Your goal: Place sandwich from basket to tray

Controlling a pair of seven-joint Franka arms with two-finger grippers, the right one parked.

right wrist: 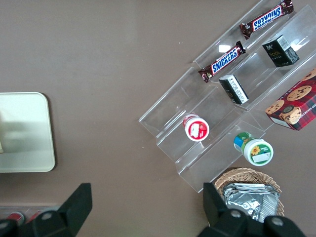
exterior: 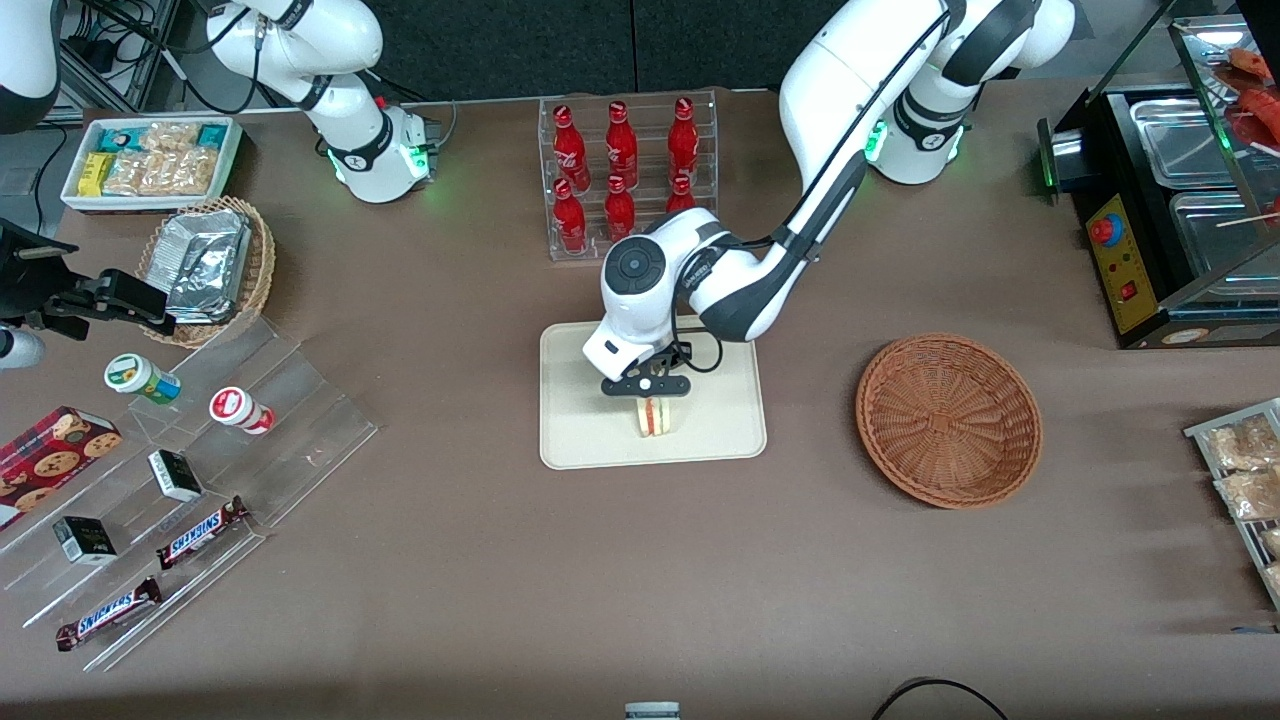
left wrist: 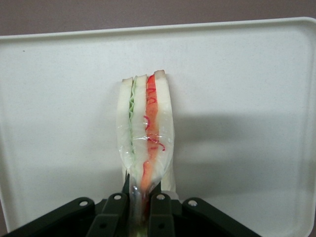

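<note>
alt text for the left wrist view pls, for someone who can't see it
The gripper is shut on a wrapped sandwich, holding it upright over the cream tray, with green and red filling showing between the white bread slices. A strip of brown table shows past the tray's rim.

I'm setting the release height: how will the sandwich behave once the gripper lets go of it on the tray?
The sandwich stands on its narrow edge over the tray, so it may well tip flat. Its clear wrap looks slippery. The gripper pinches only the top, and the soft bread probably squashes easily.
</note>
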